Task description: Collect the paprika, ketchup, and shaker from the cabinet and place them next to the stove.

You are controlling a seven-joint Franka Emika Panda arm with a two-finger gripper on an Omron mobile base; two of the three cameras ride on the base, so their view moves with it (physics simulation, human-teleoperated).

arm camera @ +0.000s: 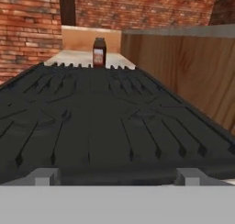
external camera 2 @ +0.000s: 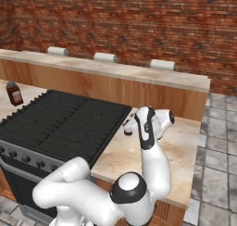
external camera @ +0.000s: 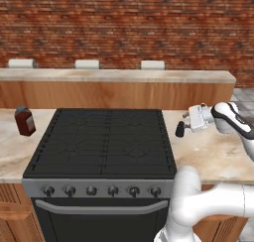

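Observation:
The black stove (external camera: 101,144) fills the middle, and its grates run across the hand view (arm camera: 110,122). The paprika (external camera: 24,121), a dark red jar with a dark cap and pale label, stands on the counter left of the stove (external camera 2: 14,93) (arm camera: 99,52). My gripper (external camera: 182,124) (external camera 2: 130,126) points left, low over the counter at the stove's right edge, jaws wide open and holding nothing. A small black thing at its fingertips, apparently the shaker (external camera: 179,130), stands on the counter there. The ketchup and the cabinet are out of view.
A raised wooden ledge (external camera: 119,77) runs behind the stove, with white seat backs showing behind it and a brick wall beyond. The marble counter (external camera: 218,156) right of the stove ends at an edge over the tiled floor (external camera 2: 217,141).

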